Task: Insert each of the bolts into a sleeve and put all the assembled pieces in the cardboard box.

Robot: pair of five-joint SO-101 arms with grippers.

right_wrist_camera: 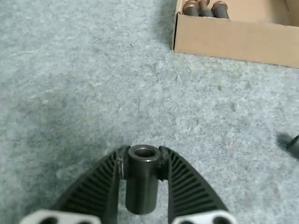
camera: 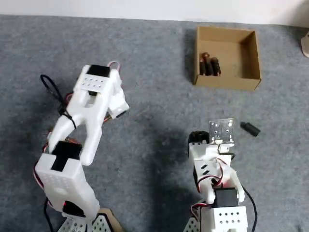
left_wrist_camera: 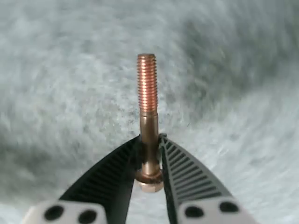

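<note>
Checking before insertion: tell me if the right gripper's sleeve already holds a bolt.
No, the sleeve held in the right gripper shows an open, empty bore.

Bench point(camera: 145, 58): grey, carpet-like covering that spans nearly the whole frame. White strip point(camera: 145, 7): runs along the top edge, beyond the bench. Pale object point(camera: 305, 44): cut off at the upper right edge, identity unclear.

I read bright diffuse light, soft shadows left of cardboard box point(camera: 224, 82) and right arm point(camera: 210, 159) on grey mat point(camera: 145, 58), mild sheen on bolt point(left_wrist_camera: 147, 84).
</note>
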